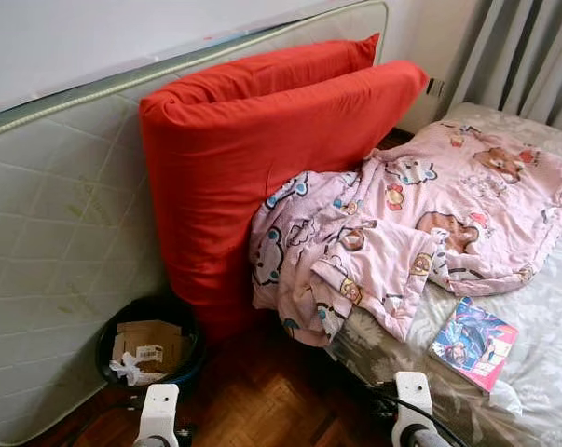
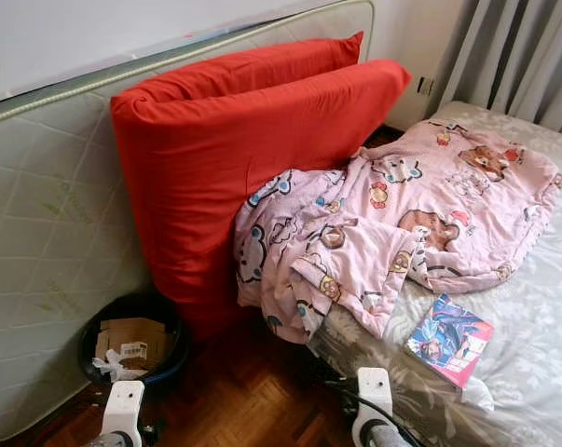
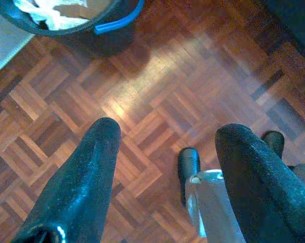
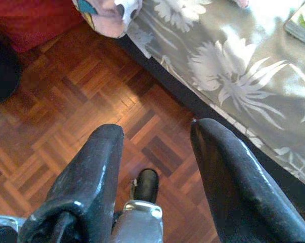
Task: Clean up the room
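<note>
Left pincer (image 3: pixel 165 147) hanging low over the parquet floor (image 3: pixel 157 91), fingers (image 3: pixel 86 172) spread apart with nothing between them. Just beyond the fingertips, a dark bucket with a blue handle (image 3: pixel 76 25), holding crumpled white paper and cardboard.

Right pincer (image 4: pixel 157 147) likewise hanging over the parquet, fingers (image 4: pixel 91 167) parted and empty, close beside the edge of the bed with its grey floral sheet (image 4: pixel 233 66). A fold of pink blanket drooping over that edge, near the fingertips.

From the head views, wrists of both arms at the lower border, left (image 1: pixel 158 410) and right (image 1: pixel 413 396). Ahead of the left arm, the dark bucket (image 1: pixel 150 349) standing on the floor, a flattened cardboard box (image 1: pixel 150 343) and white scraps inside, touching the foot of a pale quilted mattress (image 1: pixel 57 233) stood on edge against the wall. Leaning on that mattress, a large red folded cushion or pad (image 1: pixel 253 158), upright, its base on the floor right beside the bucket. Crumpled pink cartoon-print blanket (image 1: pixel 411 223) heaped on the bed, pressed against the red pad and spilling over the bed's near corner. Colourful comic book or magazine (image 1: pixel 473 342) lying flat on the sheet, just below the blanket, ahead of the right arm. Grey curtains (image 1: pixel 523 56) hanging behind the bed's far end.
</note>
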Available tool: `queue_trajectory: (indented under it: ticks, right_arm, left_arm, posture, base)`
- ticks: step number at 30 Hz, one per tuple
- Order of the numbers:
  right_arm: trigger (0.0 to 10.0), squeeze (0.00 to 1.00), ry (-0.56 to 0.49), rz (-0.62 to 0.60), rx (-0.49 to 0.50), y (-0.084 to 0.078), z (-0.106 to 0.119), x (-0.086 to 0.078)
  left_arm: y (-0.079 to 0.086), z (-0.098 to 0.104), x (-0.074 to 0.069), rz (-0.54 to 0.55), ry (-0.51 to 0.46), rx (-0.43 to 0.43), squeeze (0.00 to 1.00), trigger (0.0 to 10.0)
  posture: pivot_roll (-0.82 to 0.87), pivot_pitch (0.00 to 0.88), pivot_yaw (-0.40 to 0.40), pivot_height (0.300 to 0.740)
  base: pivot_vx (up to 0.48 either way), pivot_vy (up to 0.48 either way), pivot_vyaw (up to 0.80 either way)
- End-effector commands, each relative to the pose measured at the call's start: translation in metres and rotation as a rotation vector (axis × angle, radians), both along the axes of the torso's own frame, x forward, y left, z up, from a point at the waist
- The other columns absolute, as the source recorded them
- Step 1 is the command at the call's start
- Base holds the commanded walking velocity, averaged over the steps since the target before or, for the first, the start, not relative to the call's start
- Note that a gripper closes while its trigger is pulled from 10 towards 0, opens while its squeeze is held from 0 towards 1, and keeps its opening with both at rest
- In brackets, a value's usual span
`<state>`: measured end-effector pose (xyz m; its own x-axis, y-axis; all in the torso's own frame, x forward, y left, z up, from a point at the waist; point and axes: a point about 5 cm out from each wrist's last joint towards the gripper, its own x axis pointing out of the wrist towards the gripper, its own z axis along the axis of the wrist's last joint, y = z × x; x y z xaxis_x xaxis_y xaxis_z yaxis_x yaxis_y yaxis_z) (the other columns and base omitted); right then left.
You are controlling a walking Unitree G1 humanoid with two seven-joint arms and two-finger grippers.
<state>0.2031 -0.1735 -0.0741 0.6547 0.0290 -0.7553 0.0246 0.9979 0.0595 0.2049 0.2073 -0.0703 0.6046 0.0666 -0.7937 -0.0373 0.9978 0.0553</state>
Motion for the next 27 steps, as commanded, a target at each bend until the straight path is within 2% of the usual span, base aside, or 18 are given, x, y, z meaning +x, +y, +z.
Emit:
queue_trajectory:
  ticks: [1,5,8,19,22,24,27]
  right_arm:
    - [10.0,0.00,0.024,-0.015,0.007,0.000,-0.002,-0.002]
    - [10.0,0.00,0.026,-0.023,0.005,0.001,-0.002,-0.002]
    - [10.0,0.00,0.022,-0.037,0.005,0.000,-0.001,-0.001]
    - [10.0,0.00,0.009,-0.042,0.011,0.003,0.001,0.005]
    - [10.0,0.00,0.013,-0.038,0.015,0.004,0.001,0.004]
    - [10.0,0.00,0.017,-0.035,0.019,0.005,0.001,0.004]
    - [10.0,0.00,0.011,-0.041,0.029,0.006,0.002,0.005]
  left_arm:
    - [0.000,0.001,0.003,0.024,0.014,-0.035,0.00,10.0]
    - [-0.003,0.002,0.006,-0.009,0.020,-0.010,0.00,10.0]
    - [0.001,0.000,0.002,-0.016,0.024,0.001,0.00,10.0]
    - [0.000,0.002,0.003,-0.024,0.012,0.008,0.00,10.0]
    - [-0.001,-0.001,0.000,0.004,0.023,-0.013,0.00,10.0]
    - [-0.007,-0.003,-0.003,0.037,0.030,-0.066,0.00,10.0]
    - [-0.007,-0.006,-0.008,0.076,0.046,-0.093,0.00,10.0]
  posture:
    - [0.11,0.000,0.029,0.740]
    - [0.11,0.000,0.030,0.740]
    - [0.12,0.000,0.022,0.740]
    - [0.13,0.000,0.016,0.740]
    - [0.14,0.000,0.015,0.740]
    - [0.12,0.000,0.022,0.740]
    - [0.10,0.000,0.025,0.740]
  base:
    - [0.000,0.000,0.00]
    - [0.000,0.000,0.00]
    - [0.000,0.000,0.00]
    - [0.000,0.000,0.00]
    - [0.000,0.000,0.00]
    - [0.000,0.000,0.00]
    - [0.000,0.000,0.00]
